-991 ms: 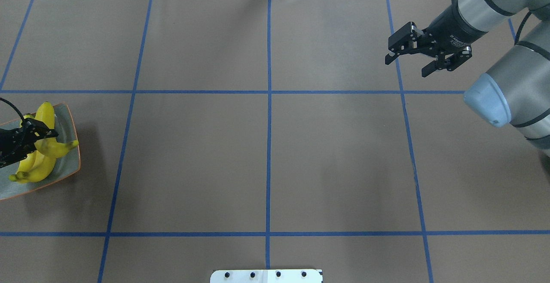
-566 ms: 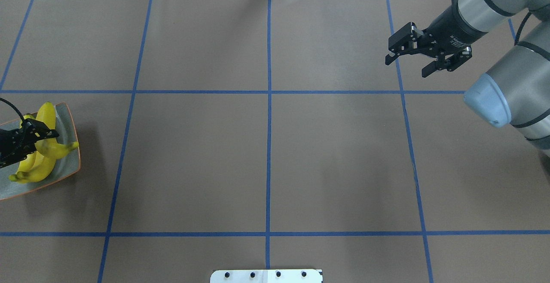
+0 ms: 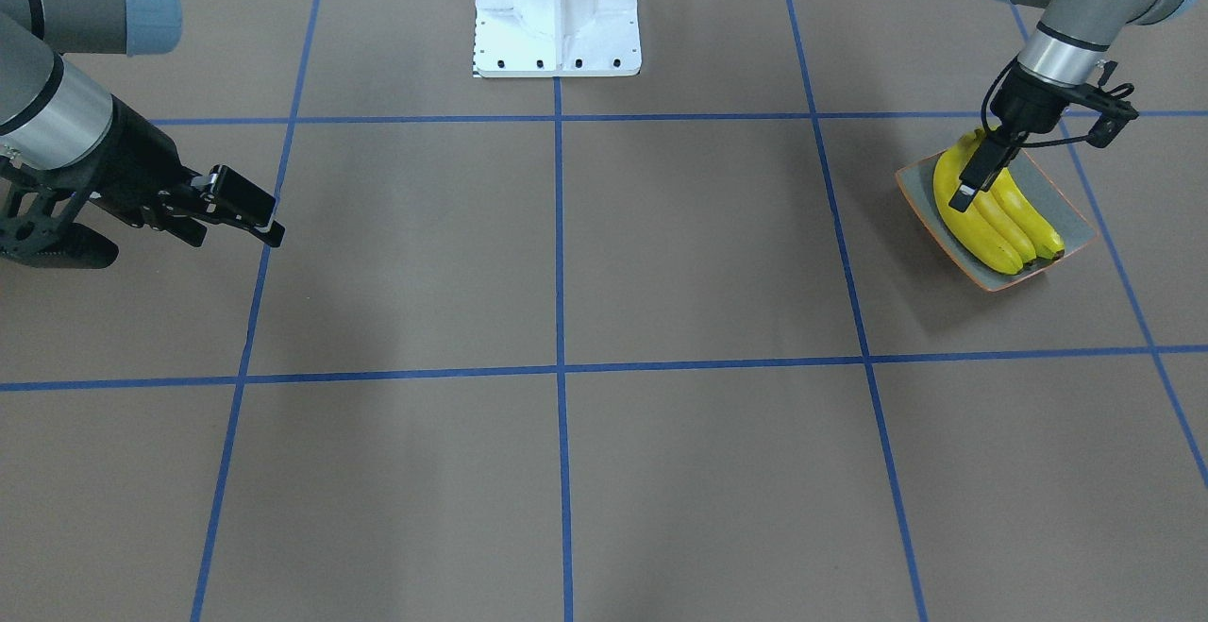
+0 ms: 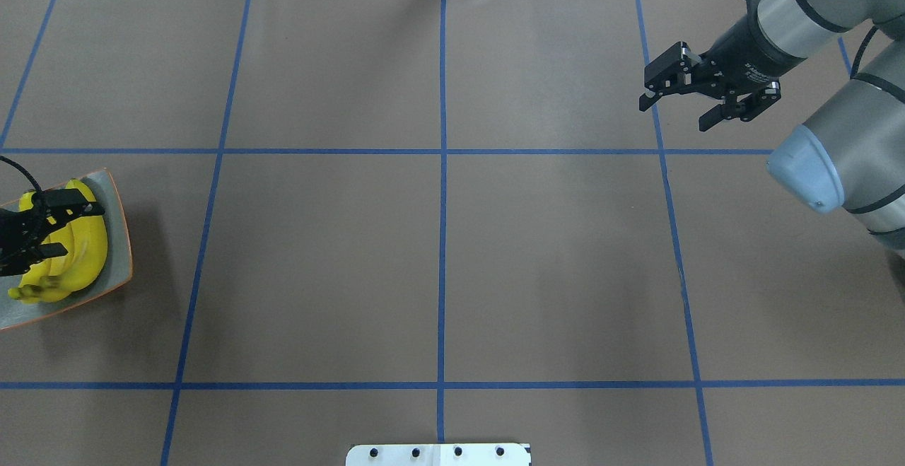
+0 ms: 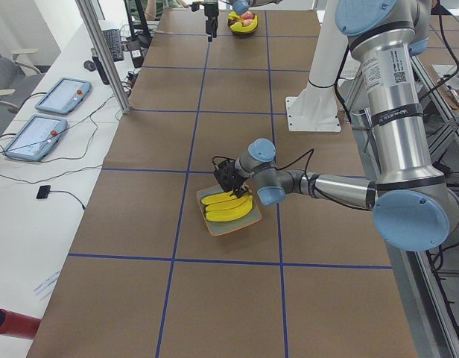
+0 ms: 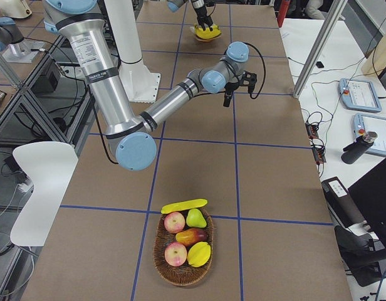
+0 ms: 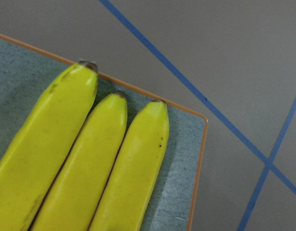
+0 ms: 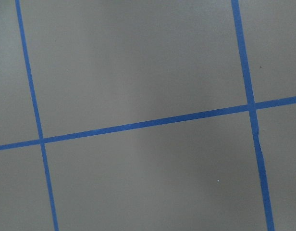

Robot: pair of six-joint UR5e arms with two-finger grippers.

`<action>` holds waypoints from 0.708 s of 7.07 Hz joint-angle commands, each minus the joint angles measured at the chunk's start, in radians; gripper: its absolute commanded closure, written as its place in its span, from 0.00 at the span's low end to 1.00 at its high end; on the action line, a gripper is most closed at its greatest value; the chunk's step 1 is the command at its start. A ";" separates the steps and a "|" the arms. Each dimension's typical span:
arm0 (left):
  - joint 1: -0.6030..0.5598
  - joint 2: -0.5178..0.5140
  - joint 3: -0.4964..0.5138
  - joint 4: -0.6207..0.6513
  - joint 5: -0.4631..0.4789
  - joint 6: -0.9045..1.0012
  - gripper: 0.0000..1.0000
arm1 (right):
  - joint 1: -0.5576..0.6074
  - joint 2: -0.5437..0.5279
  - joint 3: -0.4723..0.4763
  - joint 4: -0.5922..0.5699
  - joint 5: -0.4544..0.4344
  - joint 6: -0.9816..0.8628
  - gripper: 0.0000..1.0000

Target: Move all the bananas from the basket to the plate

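Observation:
Three yellow bananas [image 4: 78,257] lie side by side on the grey-green plate [image 4: 119,257] at the table's left edge. They also show in the front view [image 3: 996,221] and the left wrist view [image 7: 66,159]. My left gripper [image 4: 63,228] hangs open just over them and holds nothing. A fourth banana [image 6: 183,205] lies across the rim of the wicker basket [image 6: 160,260], which shows only in the side views. My right gripper [image 4: 675,112] is open and empty above the far right of the table, away from the basket.
The basket also holds apples [image 6: 175,222], a pear [image 6: 194,217] and other fruit. Brown paper with blue tape lines [image 4: 442,151] covers the table. The white robot base [image 3: 557,8] stands at the table's near middle edge.
The banana that lay across the others in my left gripper now lies alongside them, and the left gripper has opened. My right gripper drifted slightly to the right.

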 commanded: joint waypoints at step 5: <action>-0.346 -0.307 -0.015 0.580 -0.318 0.530 0.00 | 0.108 -0.186 -0.005 -0.001 -0.060 -0.326 0.00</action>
